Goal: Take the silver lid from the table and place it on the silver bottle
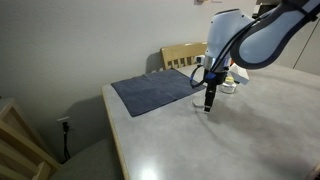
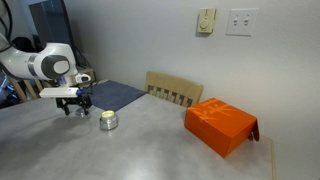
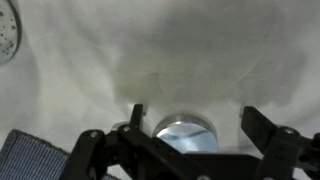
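Note:
The silver lid [image 3: 186,133] lies flat on the grey table, a shiny round disc seen in the wrist view. My gripper [image 3: 198,125] is open, with one dark finger on each side of the lid and not touching it. In both exterior views the gripper [image 2: 77,108] [image 1: 208,104] points down, close to the table beside the blue cloth, and the lid shows just under it. The silver bottle [image 2: 108,121] is small and squat with a yellowish top. It stands a short way from the gripper and is partly seen behind the arm [image 1: 229,86].
A blue cloth [image 1: 155,92] [image 2: 112,94] lies on the table by the gripper; its corner shows in the wrist view [image 3: 30,155]. An orange box [image 2: 220,124] sits at the far side. A wooden chair [image 2: 172,88] stands at the table's edge.

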Motion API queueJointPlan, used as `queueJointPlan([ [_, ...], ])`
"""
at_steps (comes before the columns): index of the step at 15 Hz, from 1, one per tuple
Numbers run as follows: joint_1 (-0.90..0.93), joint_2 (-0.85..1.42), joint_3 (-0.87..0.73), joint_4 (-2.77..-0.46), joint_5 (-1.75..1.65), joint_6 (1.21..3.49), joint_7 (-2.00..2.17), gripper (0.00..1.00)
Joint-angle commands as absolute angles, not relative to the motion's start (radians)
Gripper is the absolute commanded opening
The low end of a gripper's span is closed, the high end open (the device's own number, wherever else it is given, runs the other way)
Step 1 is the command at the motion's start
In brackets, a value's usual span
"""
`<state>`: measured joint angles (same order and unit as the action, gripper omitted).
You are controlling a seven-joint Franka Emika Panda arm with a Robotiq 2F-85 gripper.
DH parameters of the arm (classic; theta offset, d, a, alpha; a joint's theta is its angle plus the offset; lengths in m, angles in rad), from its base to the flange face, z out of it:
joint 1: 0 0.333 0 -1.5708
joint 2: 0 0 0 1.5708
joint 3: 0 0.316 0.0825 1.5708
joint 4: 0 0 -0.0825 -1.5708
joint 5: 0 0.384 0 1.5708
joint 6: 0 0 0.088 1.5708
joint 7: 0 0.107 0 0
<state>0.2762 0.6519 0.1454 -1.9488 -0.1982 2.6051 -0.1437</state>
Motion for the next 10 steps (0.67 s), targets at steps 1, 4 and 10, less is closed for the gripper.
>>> queueJointPlan([
  [1,0.210,0.715,0.200,-1.871,-0.172,2.546,-0.262,1.00],
  [4,0.192,0.746,0.223,-1.821,-0.167,2.513,-0.320,1.00],
  [10,0.216,0.798,0.220,-1.730,-0.184,2.449,-0.340,1.00],
])
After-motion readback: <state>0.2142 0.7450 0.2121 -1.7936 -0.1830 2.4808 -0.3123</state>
